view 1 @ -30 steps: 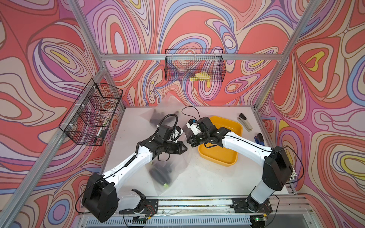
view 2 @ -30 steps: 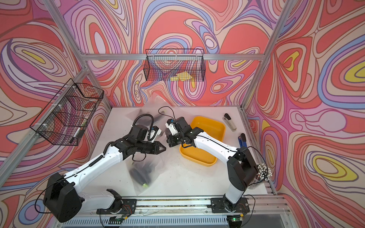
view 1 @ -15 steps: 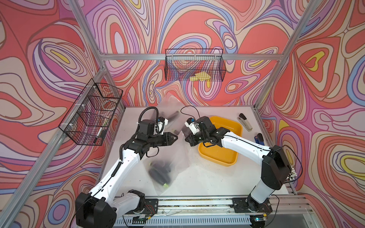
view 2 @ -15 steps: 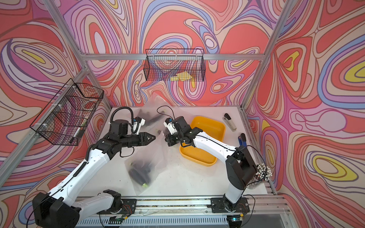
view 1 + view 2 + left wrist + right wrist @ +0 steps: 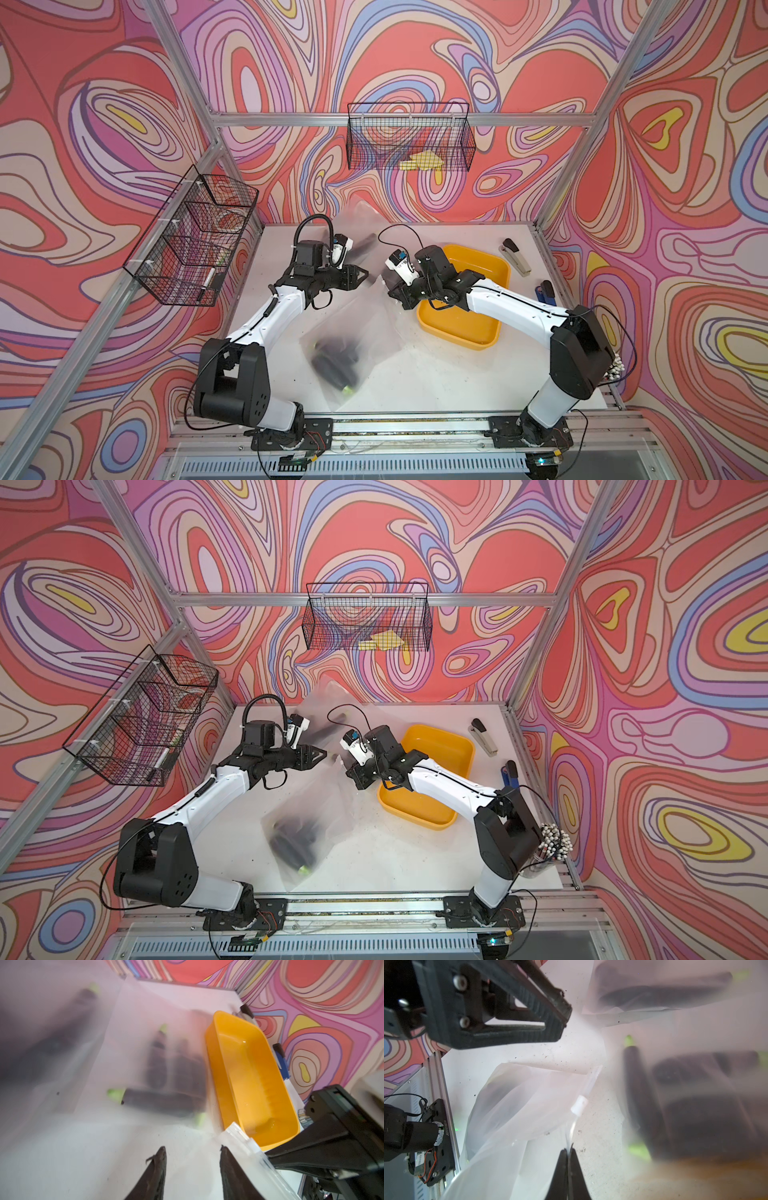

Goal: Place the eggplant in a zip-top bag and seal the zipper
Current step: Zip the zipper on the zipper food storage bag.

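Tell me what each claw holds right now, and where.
Right claw: shut on the translucent plastic zip-top bag, pinching its zipper strip near the white slider. Left claw: open, holding nothing.

both top views sit high above the front rail, side by side, looking down toward the back wall; they share the whole white tabletop [image 5: 457, 386] and both arms. the left wrist camera looks out past the left gripper [image 5: 193, 1148], very near the frosted clear plastic zip-top bag [image 5: 104, 1136], with the shallow yellow plastic tray [image 5: 239, 1076] also in frame. the right wrist camera looks past the right gripper [image 5: 568, 1150], equally near the same bag, and catches the left gripper too.
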### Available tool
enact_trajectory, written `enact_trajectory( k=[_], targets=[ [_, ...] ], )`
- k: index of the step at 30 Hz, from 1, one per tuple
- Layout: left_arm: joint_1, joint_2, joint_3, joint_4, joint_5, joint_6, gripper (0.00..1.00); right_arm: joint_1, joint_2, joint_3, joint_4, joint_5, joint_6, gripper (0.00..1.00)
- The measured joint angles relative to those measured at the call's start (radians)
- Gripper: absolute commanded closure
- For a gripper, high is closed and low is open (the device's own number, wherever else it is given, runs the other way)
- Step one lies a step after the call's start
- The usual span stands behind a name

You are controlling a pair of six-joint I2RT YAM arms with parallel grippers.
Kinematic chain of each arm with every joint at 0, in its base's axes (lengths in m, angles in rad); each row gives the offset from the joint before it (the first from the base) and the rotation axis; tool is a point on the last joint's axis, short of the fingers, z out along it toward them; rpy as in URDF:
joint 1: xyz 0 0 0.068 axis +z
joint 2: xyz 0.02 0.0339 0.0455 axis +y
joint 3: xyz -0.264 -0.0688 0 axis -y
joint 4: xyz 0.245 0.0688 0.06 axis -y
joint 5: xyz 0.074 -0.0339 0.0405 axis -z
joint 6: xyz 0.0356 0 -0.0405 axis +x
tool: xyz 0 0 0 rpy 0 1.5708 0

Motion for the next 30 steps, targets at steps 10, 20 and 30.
enact_trajectory(
  k=[10, 20, 30],
  targets=[
    [0.042, 0.180, 0.085, 0.033, 0.369, 0.324, 0.46, -0.008, 0.008, 0.046, -0.010, -0.060, -0.127, 1.00],
    [0.076, 0.210, 0.097, 0.028, 0.553, 0.356, 0.46, -0.023, 0.066, 0.132, -0.058, -0.072, -0.200, 1.00],
    [0.075, 0.246, 0.097, 0.043, 0.613, 0.356, 0.53, -0.034, 0.108, 0.173, -0.065, -0.104, -0.245, 1.00]
  ],
)
